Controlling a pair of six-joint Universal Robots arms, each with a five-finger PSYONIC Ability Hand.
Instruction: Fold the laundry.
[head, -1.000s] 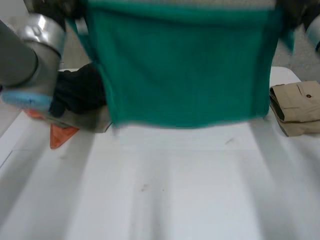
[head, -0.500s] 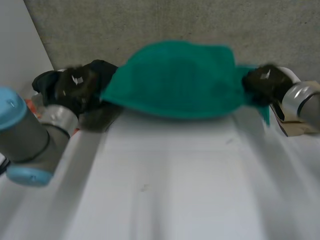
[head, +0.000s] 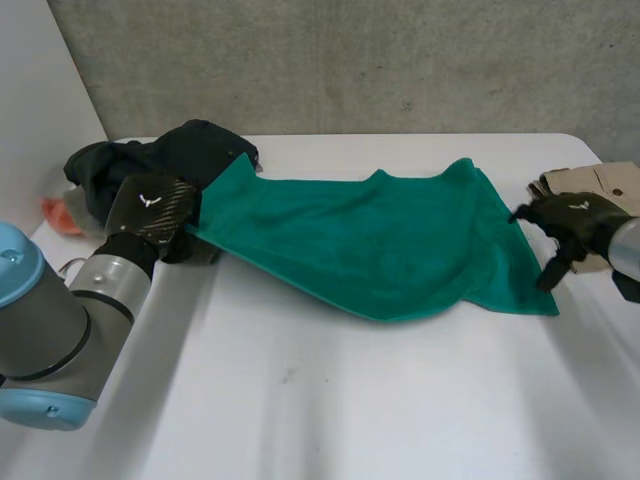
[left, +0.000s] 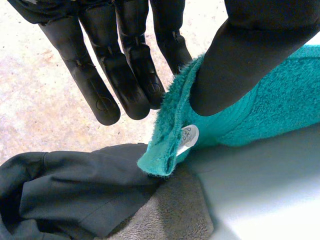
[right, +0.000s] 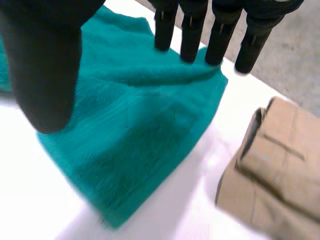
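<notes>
A green towel (head: 370, 240) lies spread across the back of the white table (head: 330, 400), bunched a little along its near edge. My left hand (head: 150, 205) is at the towel's left corner, by the dark clothes. In the left wrist view the thumb (left: 245, 55) pinches that tagged corner (left: 172, 135) against the fingers (left: 135, 75). My right hand (head: 575, 220) hovers at the towel's right corner, open. In the right wrist view its straight fingers (right: 200, 30) and thumb (right: 45, 65) stand apart above the towel (right: 135, 125), holding nothing.
A heap of dark garments (head: 170, 150) lies at the back left, over a grey cloth (left: 170, 215), with something orange (head: 58, 214) beside it. Folded beige trousers (head: 605, 190) sit at the right edge, close to my right hand. A concrete wall runs behind the table.
Both hands held the towel up in the air, swung it forward and laid it flat on the table. The right hand has let go of its corner; the left still pinches its corner.
</notes>
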